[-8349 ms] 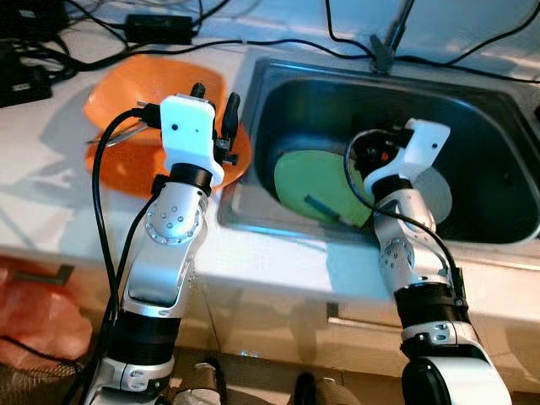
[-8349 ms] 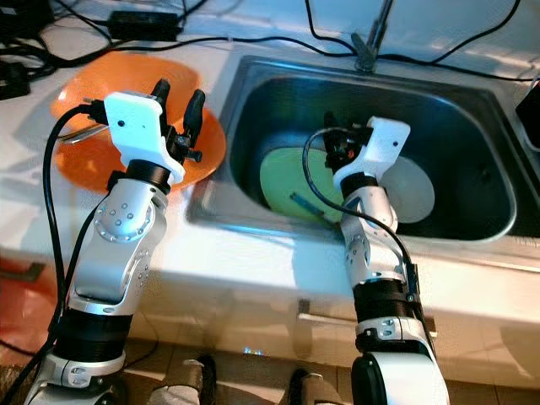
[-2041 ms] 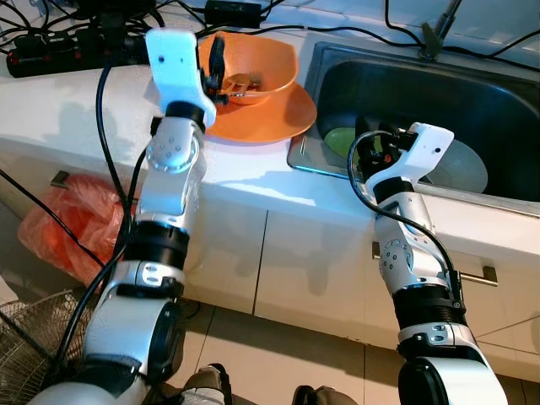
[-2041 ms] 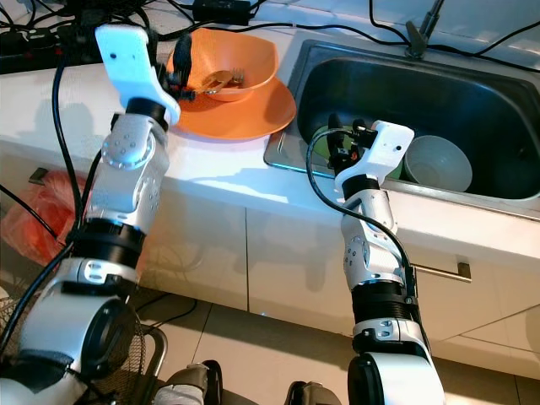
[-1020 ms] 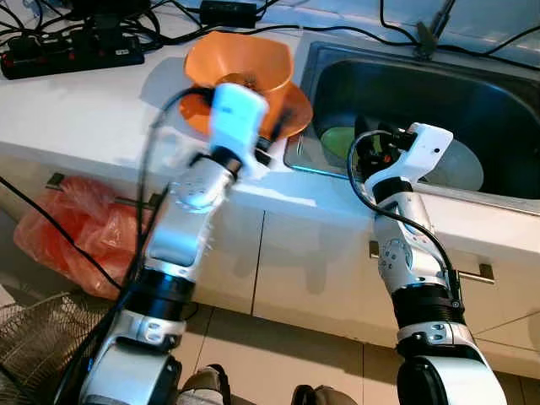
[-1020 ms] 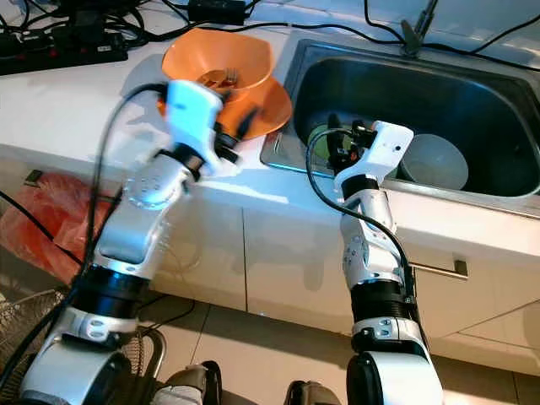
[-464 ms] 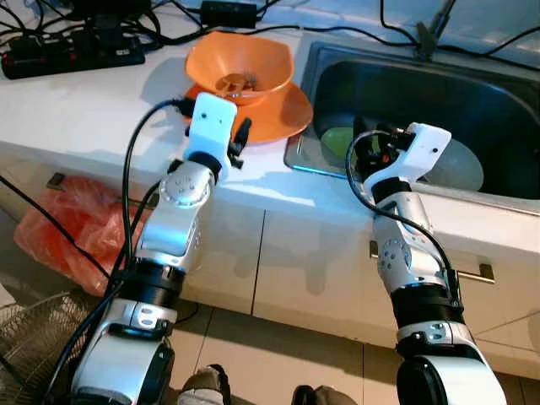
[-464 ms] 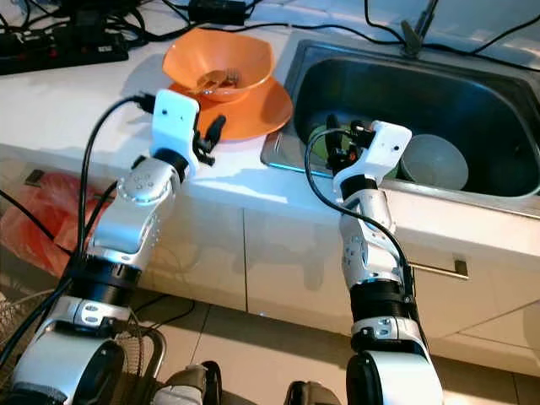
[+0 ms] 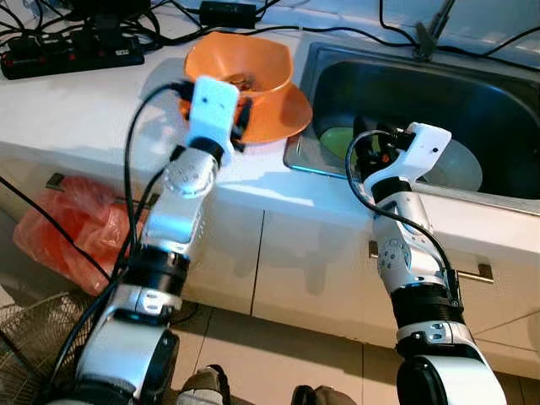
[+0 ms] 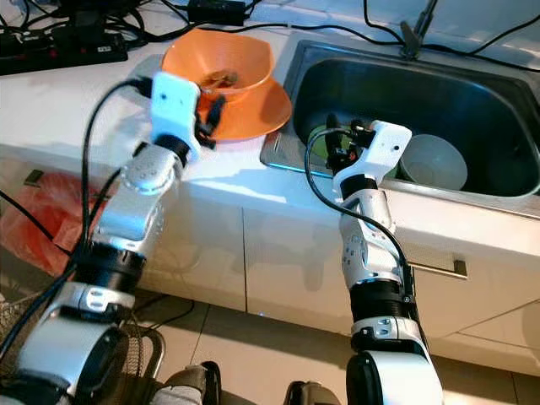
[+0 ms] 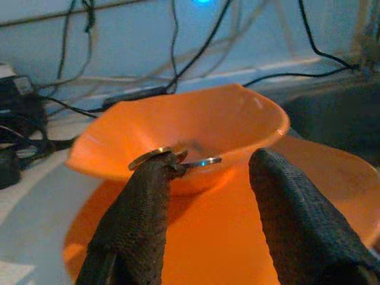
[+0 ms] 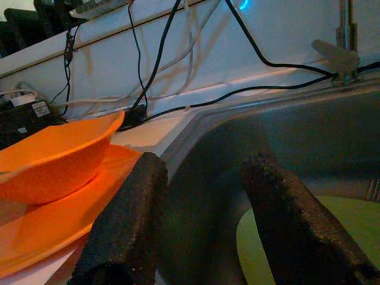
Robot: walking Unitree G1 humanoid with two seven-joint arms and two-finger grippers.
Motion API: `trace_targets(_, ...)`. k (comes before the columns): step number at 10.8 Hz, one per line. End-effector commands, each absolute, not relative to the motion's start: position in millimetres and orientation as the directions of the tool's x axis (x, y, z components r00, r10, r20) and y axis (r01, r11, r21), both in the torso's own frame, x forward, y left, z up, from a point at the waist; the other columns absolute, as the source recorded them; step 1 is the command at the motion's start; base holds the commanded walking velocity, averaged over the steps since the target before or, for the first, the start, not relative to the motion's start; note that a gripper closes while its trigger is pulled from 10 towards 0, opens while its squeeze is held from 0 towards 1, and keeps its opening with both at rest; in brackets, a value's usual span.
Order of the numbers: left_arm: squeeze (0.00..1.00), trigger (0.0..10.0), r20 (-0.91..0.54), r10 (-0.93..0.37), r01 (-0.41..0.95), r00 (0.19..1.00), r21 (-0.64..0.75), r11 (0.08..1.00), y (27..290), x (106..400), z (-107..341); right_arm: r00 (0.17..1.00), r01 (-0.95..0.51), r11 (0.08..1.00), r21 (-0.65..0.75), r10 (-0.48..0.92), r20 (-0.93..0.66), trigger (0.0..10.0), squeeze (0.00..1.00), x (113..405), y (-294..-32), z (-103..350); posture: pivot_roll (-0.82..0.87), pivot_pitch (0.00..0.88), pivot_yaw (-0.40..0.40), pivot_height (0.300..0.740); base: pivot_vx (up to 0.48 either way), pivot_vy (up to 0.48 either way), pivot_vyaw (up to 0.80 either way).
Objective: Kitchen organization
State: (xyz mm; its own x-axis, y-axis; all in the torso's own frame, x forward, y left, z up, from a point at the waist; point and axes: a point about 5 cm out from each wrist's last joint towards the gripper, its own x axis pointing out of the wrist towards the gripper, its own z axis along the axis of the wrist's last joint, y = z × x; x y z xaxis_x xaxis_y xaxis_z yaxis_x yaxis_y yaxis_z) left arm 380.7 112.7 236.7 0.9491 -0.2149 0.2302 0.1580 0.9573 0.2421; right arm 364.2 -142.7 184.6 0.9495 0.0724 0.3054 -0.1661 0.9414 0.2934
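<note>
— What lies at the far left of the white counter [image 9: 76, 101]?

— A black power strip [image 9: 72, 61] at about ten o'clock, with dark cables [image 9: 143, 21] trailing along the back edge. Below the counter edge, at eight o'clock, a red plastic bag [image 9: 63, 240] hangs from a cabinet handle.

— And the orange dishes?

— An orange bowl [image 9: 240, 63] stands in an orange plate [image 9: 291, 114], around eleven o'clock, just left of the sink. Metal cutlery [image 11: 178, 157] rests in the bowl, one end poking over its near rim; which utensils they are I cannot tell.

— Where is the left gripper [image 11: 205, 208]?

— Raised over the near side of the plate, aimed at the bowl. Its two black fingers [image 11: 139, 219] stand apart with nothing between them. In the wrist view the cutlery sits just past one fingertip; whether they touch is unclear.

— Moving right?

— The steel sink [image 9: 506, 93] fills the one to two o'clock area. Inside it a green plate [image 9: 337, 139] lies toward the left wall and a white bowl [image 10: 434, 164] sits to its right. The tap [image 9: 430, 34] rises at the back rim.

— And the right gripper [image 12: 205, 219]?

— At the sink's front edge, near two o'clock, pointing over the left part of the basin. Its fingers [image 12: 127, 219] are spread, empty, above the green plate.
</note>
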Motion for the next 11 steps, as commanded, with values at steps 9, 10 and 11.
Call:
trace_targets(9, 0.0, 10.0, 0.242, -0.051, -0.011, 0.969, 0.25, 0.968, 133, 395, 248, 0.945, -0.167, 0.941, 0.293, 0.067, 0.321, 10.0, 0.0, 366, -145, 189, 0.07, 0.117, -0.07, 0.74, 0.0, 0.0, 0.0)
trace_targets(10, 0.0, 10.0, 0.239, -0.041, -0.02, 0.97, 0.249, 0.968, 134, 395, 248, 0.945, -0.168, 0.941, 0.293, 0.068, 0.321, 10.0, 0.0, 366, -145, 190, 0.07, 0.117, -0.071, 0.74, 0.0, 0.0, 0.0)
trace_targets(11, 0.0, 10.0, 0.237, -0.043, -0.018, 0.971, 0.25, 0.968, 133, 395, 247, 0.945, -0.168, 0.941, 0.293, 0.069, 0.321, 10.0, 0.0, 366, -146, 190, 0.07, 0.117, -0.072, 0.74, 0.0, 0.0, 0.0)
